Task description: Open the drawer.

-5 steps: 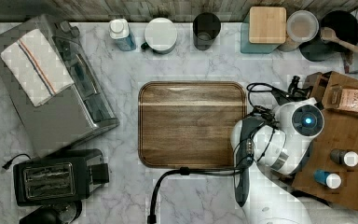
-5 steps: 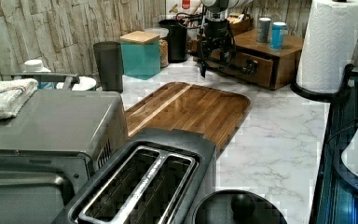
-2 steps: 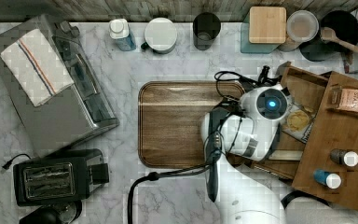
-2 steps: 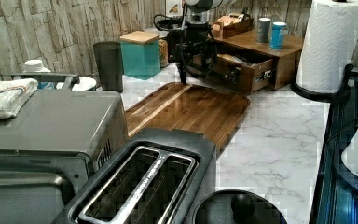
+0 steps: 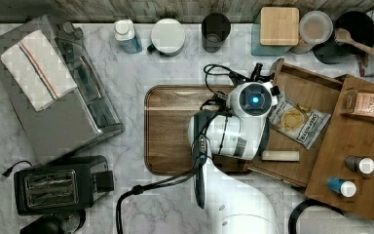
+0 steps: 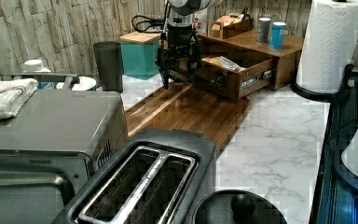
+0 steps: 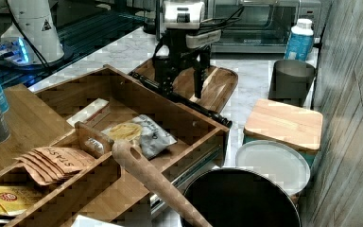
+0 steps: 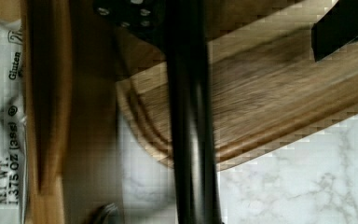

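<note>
The drawer stands pulled well out of its wooden cabinet, its front reaching over the right edge of the cutting board in the top view. Inside it lie a chip bag and a pale flat bar. The long black bar handle runs across the drawer front. The gripper hangs straight down at that handle. In the right view its two dark fingers stand apart, one on each side of the bar, seemingly not pressed on it. The wrist view has the handle running between them, above the board and the marble table. Two spice bottles stand on the cabinet top.
</note>
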`<action>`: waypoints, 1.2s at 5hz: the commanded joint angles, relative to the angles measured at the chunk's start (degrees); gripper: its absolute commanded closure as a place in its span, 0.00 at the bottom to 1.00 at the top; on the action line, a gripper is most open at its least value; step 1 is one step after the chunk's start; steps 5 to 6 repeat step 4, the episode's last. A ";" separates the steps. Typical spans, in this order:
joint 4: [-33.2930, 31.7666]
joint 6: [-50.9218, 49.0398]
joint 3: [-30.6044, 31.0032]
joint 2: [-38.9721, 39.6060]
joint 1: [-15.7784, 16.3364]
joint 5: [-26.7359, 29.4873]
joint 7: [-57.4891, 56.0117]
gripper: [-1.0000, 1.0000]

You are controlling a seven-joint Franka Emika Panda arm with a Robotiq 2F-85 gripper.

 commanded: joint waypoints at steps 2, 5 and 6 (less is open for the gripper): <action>9.51 -5.64 8.72 0.29 7.82 3.32 5.20 0.00; 9.50 -5.65 8.67 0.29 7.88 3.35 5.19 0.00; 9.50 -5.65 8.67 0.29 7.88 3.35 5.19 0.00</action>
